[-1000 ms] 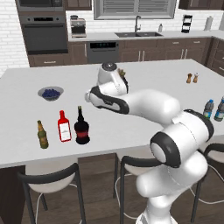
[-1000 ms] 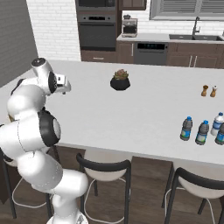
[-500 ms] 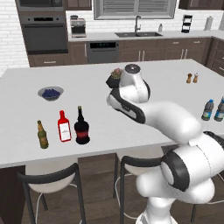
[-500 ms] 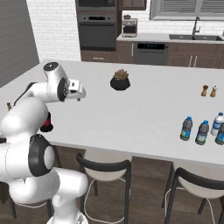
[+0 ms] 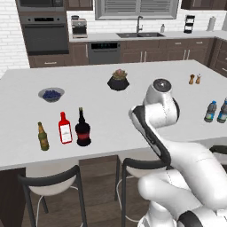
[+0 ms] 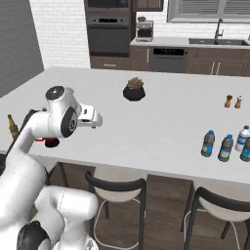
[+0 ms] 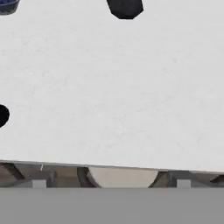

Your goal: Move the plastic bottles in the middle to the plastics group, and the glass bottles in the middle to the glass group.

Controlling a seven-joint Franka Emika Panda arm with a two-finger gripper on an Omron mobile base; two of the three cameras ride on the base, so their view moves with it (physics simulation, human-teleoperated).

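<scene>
- The hand (image 6: 97, 118) hangs over the bare tabletop (image 6: 161, 127), fingers wide apart, holding nothing.
- The black glass bottle (image 5: 82, 128) stands beside the red bottle (image 5: 65, 128) and beer bottle (image 5: 42, 136).
- The plastic bottles (image 6: 217, 145) cluster at the far right; a careless reach could topple a neighbour.

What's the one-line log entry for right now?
pincer: open, empty, above counter | black bottle: standing beside red bottle and beer bottle | water bottles: upright, right end of counter
</scene>
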